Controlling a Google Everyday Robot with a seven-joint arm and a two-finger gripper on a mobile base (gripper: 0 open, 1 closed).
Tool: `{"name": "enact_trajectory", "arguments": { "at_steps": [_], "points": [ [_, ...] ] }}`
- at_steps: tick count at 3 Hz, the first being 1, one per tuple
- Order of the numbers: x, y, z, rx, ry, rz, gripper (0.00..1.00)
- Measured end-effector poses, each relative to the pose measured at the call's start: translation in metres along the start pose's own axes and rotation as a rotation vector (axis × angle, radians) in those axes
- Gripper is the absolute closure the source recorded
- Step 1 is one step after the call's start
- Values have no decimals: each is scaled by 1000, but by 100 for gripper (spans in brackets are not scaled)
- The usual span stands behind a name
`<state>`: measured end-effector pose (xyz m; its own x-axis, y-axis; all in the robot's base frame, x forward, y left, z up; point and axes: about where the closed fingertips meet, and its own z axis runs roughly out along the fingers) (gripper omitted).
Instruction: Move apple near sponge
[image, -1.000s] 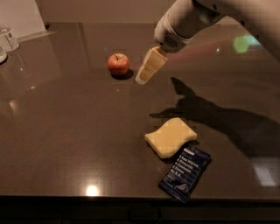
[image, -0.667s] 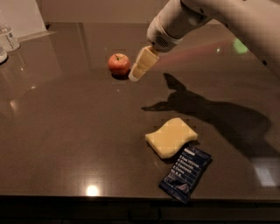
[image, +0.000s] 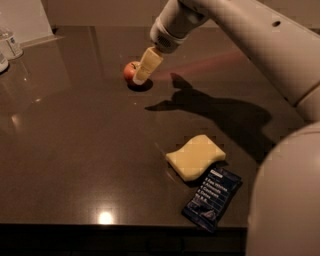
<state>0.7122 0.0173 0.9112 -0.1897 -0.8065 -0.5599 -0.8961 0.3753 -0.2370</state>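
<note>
A small red-orange apple (image: 130, 71) sits on the dark table (image: 75, 150) at the back middle. My gripper (image: 145, 67) hangs right in front of it, covering the apple's right side. The pale yellow sponge (image: 195, 156) with wavy edges lies flat at the front right, well apart from the apple. The arm reaches in from the upper right.
A dark blue snack wrapper (image: 212, 198) with white print lies touching the sponge's front right corner. Clear bottles (image: 11, 44) stand at the far left edge. My arm's large body (image: 285, 200) fills the lower right corner. The table's front edge runs along the bottom.
My gripper has moved left and down toward the apple, from beside it to overlapping its right side. The apple, sponge and wrapper have not moved.
</note>
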Motion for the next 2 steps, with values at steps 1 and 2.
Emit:
{"name": "enact_trajectory", "arguments": {
  "at_steps": [1, 2],
  "points": [
    [-8, -17, 27, -32, 48, 32, 0],
    [-13, -29, 44, -55, 84, 56, 0]
  ]
}}
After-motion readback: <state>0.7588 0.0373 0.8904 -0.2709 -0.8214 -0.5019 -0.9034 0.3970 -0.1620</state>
